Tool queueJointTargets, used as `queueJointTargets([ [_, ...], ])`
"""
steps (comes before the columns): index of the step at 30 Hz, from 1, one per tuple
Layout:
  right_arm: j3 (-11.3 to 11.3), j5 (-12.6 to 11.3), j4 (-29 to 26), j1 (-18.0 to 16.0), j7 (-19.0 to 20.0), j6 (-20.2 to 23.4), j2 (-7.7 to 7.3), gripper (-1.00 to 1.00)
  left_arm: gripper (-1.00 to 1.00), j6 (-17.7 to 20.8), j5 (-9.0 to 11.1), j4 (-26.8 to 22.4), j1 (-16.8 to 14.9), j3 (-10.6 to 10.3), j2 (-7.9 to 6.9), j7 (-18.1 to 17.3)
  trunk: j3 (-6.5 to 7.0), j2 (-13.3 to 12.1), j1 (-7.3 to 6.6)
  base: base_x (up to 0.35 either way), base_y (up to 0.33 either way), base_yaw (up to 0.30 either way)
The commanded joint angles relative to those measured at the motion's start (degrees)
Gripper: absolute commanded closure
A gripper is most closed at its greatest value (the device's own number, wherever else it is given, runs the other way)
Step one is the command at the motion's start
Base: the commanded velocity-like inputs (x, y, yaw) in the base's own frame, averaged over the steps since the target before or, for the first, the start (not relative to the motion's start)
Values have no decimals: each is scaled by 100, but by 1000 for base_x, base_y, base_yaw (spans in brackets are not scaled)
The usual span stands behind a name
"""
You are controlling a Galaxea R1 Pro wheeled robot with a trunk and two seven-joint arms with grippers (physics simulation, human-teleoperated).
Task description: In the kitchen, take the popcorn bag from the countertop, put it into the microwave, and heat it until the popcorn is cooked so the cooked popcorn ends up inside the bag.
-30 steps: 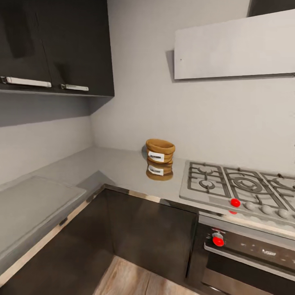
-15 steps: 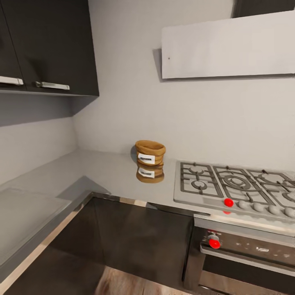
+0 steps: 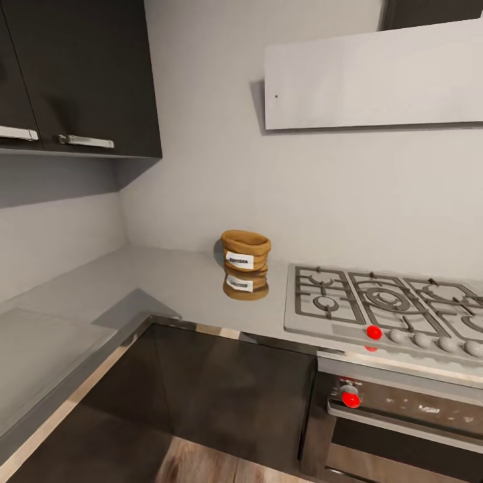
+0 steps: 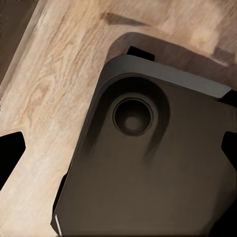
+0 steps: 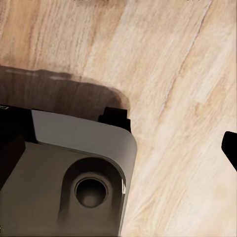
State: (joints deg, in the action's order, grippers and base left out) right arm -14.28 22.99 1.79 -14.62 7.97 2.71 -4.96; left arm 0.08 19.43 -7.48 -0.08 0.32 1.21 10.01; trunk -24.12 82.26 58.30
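In the left wrist view, dark fingertips are showing at the two opposite edges of the picture, well apart, so the left jaws are standing apart with nothing between them. They are hanging over the robot's dark base, which is sitting on a wooden floor. In the right wrist view, a dark fingertip is peeking in at one edge and a dark shape at the other, so the right jaws also seem to be standing apart, above the base and the wooden floor.

In the head view, the popcorn bag is sitting upright on the grey worktop, near the back wall, its reflection showing in the glossy surface. It is standing just beside the steel gas hob. A built-in oven with red knobs is sitting under the hob. Dark wall cabinets are hanging over the worktop's corner, and a white hood is hanging above the hob.
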Motion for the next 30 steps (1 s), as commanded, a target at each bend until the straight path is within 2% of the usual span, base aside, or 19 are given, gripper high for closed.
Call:
queueJointTargets([
  [1,-48,47,6,-6,17,11,-3,-100,-100,2,28,-7,-1,-2,2,19,13,-38,-23,0,0,0],
  [30,-40,86,6,-6,12,14,9,-100,-100,1,17,-25,-1,-33,-5,10,533,-1201,-660,0,0,0],
])
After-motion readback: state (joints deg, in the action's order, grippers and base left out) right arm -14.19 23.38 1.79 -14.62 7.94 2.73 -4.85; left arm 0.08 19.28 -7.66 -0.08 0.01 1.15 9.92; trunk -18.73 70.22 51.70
